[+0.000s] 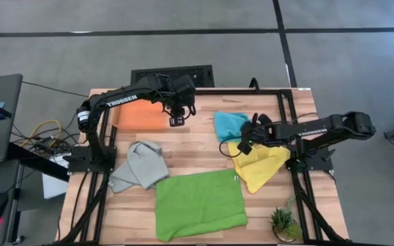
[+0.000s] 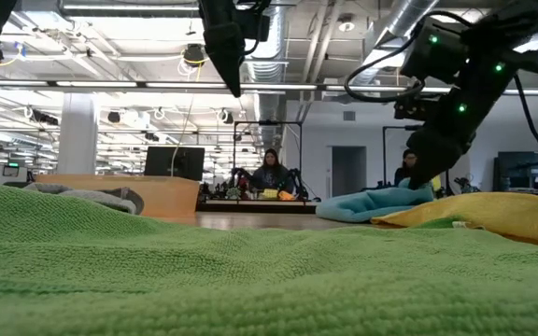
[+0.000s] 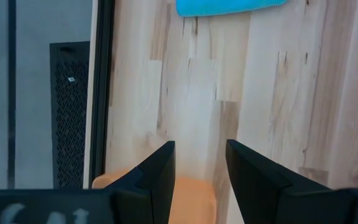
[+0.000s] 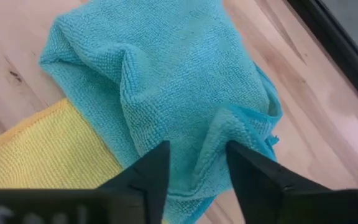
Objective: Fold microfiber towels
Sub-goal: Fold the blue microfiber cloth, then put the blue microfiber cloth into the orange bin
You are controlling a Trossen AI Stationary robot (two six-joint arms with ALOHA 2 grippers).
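Note:
My right gripper (image 4: 197,165) stands open low over the crumpled turquoise towel (image 4: 166,74) at the table's right, with a raised fold of the cloth between its fingers. One edge of that towel overlaps the yellow towel (image 1: 260,167), which lies bunched nearer the front. My left gripper (image 1: 177,120) hangs open above the table at the far side, beside the orange plastic bin, and holds nothing. The lime green towel (image 1: 200,203) lies spread flat at the front centre. The grey towel (image 1: 141,167) lies crumpled at the left. My right gripper slants down over the turquoise towel with a raised fold (image 4: 219,134) of it between the open fingers. Whether the fingers touch the cloth I cannot tell. The towel rests on the table.
A small potted plant (image 1: 284,222) stands at the front right corner. Bare wood shows in the table's middle between the orange bin and the turquoise and green towels. A black frame rail runs along the table's far and side edges.

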